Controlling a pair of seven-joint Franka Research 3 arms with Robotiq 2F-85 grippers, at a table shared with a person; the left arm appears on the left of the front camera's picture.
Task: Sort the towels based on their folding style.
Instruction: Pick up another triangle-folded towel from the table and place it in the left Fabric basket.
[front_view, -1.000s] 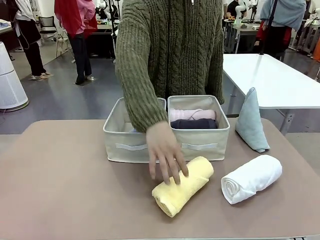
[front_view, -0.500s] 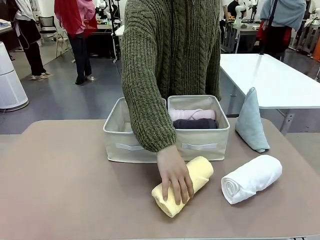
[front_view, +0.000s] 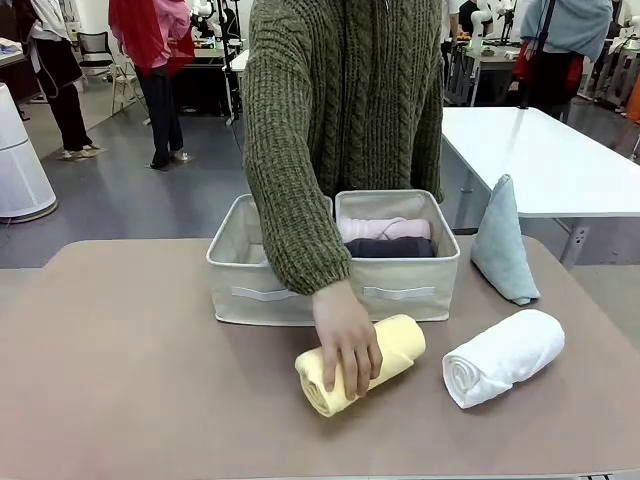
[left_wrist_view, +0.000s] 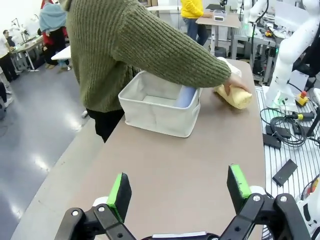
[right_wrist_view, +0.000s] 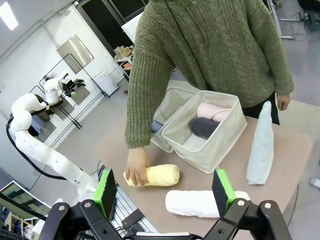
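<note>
- Lying at 6 o'clock of the right bin (front_view: 400, 290), the yellow roll (front_view: 395, 350) is covered by the person's hand (front_view: 345, 335), long axis 8 to 2 o'clock.
- The left end effector (left_wrist_view: 179, 187) and right end effector (right_wrist_view: 164, 191) are seen released, empty; the right is judged nearer.

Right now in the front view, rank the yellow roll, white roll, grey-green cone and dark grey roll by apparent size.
Yellow rolled towel and white rolled towel: alike; the person's hand covers part of the yellow.
Grey-green cone towel: farther back, so unsure.
Dark grey rolled towel: half hidden in the cream bin.
</note>
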